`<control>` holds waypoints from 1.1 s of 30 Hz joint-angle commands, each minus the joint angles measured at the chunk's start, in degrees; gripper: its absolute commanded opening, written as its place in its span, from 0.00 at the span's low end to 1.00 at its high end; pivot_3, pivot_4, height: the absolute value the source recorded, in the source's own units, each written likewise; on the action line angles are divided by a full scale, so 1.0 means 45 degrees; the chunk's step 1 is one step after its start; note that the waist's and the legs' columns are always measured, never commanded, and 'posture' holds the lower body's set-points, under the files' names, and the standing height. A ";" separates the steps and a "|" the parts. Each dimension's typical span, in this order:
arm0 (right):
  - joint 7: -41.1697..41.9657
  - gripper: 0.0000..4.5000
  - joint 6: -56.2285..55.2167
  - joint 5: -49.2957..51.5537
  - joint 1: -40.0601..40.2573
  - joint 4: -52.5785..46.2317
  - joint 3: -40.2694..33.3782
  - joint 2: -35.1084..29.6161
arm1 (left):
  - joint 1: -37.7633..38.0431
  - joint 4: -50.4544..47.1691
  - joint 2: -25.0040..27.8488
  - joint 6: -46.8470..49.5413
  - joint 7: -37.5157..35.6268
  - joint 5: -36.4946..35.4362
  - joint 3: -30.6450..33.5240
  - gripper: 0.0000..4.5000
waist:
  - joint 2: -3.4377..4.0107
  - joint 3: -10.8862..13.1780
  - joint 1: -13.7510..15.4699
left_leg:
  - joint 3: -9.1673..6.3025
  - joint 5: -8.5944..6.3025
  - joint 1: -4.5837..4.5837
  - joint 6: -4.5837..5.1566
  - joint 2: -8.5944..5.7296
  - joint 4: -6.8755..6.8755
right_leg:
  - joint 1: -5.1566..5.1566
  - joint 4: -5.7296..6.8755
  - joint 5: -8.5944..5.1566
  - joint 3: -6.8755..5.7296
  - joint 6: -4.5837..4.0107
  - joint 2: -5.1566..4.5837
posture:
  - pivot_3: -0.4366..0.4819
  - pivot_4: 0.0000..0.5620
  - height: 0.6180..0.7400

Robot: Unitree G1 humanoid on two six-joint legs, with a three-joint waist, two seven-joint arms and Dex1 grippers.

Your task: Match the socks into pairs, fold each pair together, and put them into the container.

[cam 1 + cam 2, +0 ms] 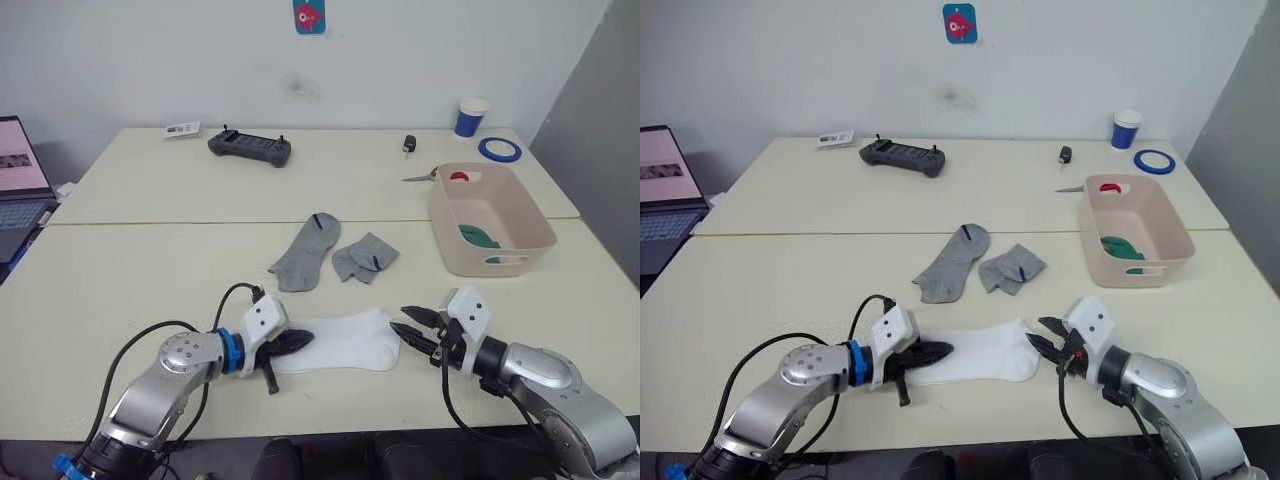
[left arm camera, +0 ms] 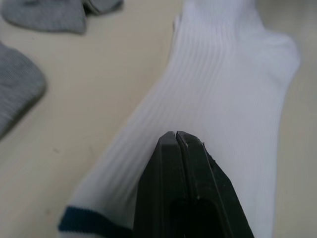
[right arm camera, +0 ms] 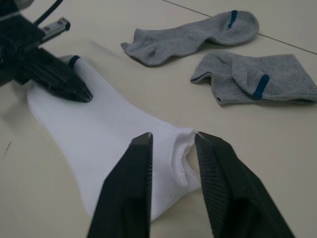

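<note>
White sock lies flat between the two grippers. Left gripper, fingers pressed together, rests on its cuff end. Right gripper, fingers parted, sits at the opposite end. Two grey socks lie beyond; container well beyond the right gripper.

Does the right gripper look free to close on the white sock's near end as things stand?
Probably yes: the right gripper is open, its fingers either side of the white sock edge, nothing between.
</note>
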 commanded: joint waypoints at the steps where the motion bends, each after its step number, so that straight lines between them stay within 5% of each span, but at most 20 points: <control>1: -0.0600 0.60 -0.0424 -0.0434 0.0326 0.0262 0.0069 0.0342 | 0.0254 0.0694 0.0023 -0.0369 -0.0063 0.0701 -0.0413 0.00 | 0.0001 -0.0001 0.0000 | 0.0002 0.0000 0.0000 0.0000 0.0000 0.0000 | 0.0001 0.0000 -0.0001 0.0001 -0.0001 -0.0001 | 0.48 0.27 1.00; 4: -0.0877 0.83 -0.0480 -0.0692 0.0493 0.0650 0.0443 0.0713 | 0.0274 0.0857 -0.0092 -0.0483 -0.0023 0.0762 -0.0415 0.00 | 0.0009 -0.0005 -0.0002 | 0.0006 0.0000 0.0007 0.0000 0.0000 0.0000 | 0.0005 0.0003 -0.0001 0.0004 -0.0002 -0.0001 | 0.48 0.27 1.00; 14: -0.1625 0.83 0.0792 -0.1033 0.0180 0.2000 0.1523 0.1762 | 0.0410 0.0962 -0.0171 -0.0913 -0.0091 0.1034 -0.0436 0.00 | 0.0022 -0.0049 -0.0004 | 0.0023 0.0001 0.0027 0.0000 0.0000 0.0004 | 0.0017 0.0010 -0.0022 0.0021 -0.0045 -0.0003 | 0.48 0.27 1.00; 25: -0.1489 0.01 0.0505 -0.0824 0.0016 0.1689 0.1499 0.1863 | 0.0463 0.0908 -0.0470 -0.1045 0.0125 0.0822 -0.0077 0.00 | 0.0040 -0.0100 -0.0005 | 0.0018 0.0000 0.0038 0.0000 0.0005 -0.0016 | 0.0018 0.0010 -0.0021 0.0014 -0.0042 -0.0001 | 0.48 0.27 1.00; 33: -0.1301 0.01 0.0314 -0.0557 -0.0178 0.1349 0.0262 0.1450 | -0.0561 -0.0163 -0.1366 0.0400 0.0576 -0.0225 0.0446 0.00 | 0.0041 -0.0079 0.0012 | 0.0013 0.0001 0.0003 -0.0001 -0.0009 0.0009 | 0.0010 0.0009 -0.0016 0.0015 -0.0033 -0.0004 | 0.48 0.27 1.00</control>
